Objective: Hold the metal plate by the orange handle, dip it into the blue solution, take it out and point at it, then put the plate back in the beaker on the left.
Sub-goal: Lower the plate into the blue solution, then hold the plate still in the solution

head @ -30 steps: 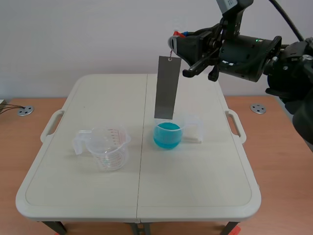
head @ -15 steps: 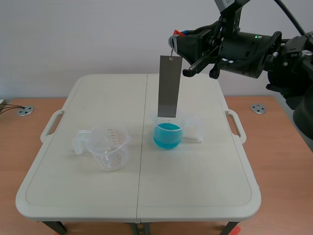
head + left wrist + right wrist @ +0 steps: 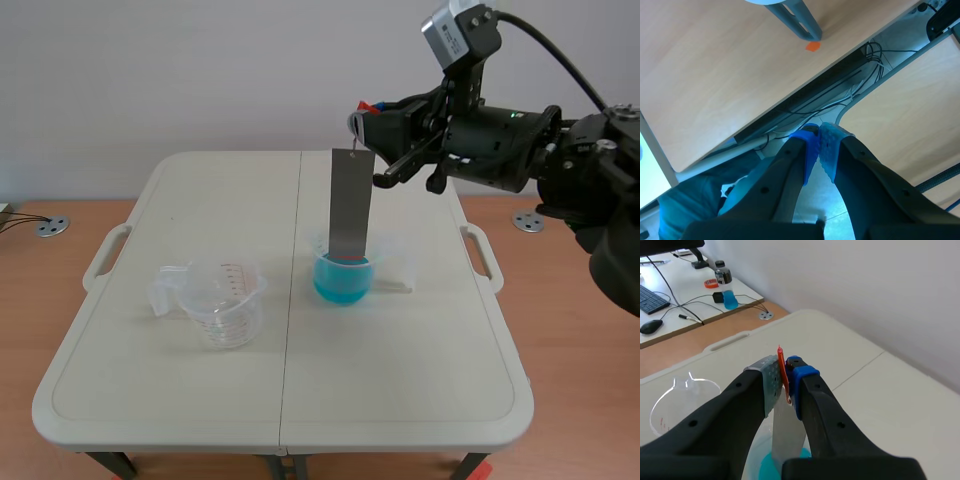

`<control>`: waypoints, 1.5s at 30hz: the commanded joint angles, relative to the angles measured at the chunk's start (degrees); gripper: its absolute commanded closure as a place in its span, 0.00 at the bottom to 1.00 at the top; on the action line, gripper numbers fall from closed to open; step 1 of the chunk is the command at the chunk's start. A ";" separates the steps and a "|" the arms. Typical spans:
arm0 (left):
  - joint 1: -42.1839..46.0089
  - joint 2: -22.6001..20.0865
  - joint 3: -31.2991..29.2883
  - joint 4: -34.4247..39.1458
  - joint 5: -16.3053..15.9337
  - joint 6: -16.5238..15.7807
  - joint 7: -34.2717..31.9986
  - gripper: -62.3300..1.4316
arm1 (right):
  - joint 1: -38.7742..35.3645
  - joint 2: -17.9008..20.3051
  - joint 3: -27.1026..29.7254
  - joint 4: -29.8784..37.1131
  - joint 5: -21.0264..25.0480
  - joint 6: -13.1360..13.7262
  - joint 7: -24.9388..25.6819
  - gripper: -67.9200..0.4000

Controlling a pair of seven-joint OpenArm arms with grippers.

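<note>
Presently: the clear beaker (image 3: 225, 302) is standing left of the blue-solution beaker (image 3: 343, 278), bearing red graduation marks, apparently too small to read. The right gripper (image 3: 786, 374) is pinching the orange handle (image 3: 782, 365) between closed pads. The metal plate (image 3: 350, 205) is hanging upright, its lower end reaching inside the blue-solution beaker. The left gripper (image 3: 819, 144) is sitting closed, holding nothing.

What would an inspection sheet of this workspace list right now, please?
Surface: white folding table.
Job's things: metal plate hangs by orange handle, lower end inside the beaker of blue solution; clear beaker left of it, upright.
Clutter: nothing seen.
Grippers: right tool shut on orange handle; left tool shut, holding nothing, off the table.
Cables: black cable over right arm; loose cables between desks.
Surroundings: plain wall; side desk with keyboard.
</note>
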State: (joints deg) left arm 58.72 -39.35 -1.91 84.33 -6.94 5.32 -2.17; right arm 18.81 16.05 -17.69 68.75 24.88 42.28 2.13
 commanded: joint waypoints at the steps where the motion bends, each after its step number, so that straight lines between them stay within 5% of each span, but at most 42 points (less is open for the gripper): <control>1: 0.28 0.28 -0.48 0.74 -0.13 -0.11 -0.59 0.93 | 0.87 -0.22 0.63 -0.48 0.44 0.44 1.75 0.97; 20: 0.28 0.28 -0.48 0.74 -0.11 -0.11 -0.59 0.93 | 0.85 -3.41 0.31 -10.12 -12.76 0.44 10.86 0.97; 45: 0.28 0.28 -0.48 0.74 -0.11 -0.11 -0.13 0.93 | 0.87 -3.39 0.31 -10.45 -14.21 0.44 10.97 0.97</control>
State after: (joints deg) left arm 58.70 -39.35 -1.91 84.33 -6.94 5.30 -1.98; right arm 18.55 12.69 -17.61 58.33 10.87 42.04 13.26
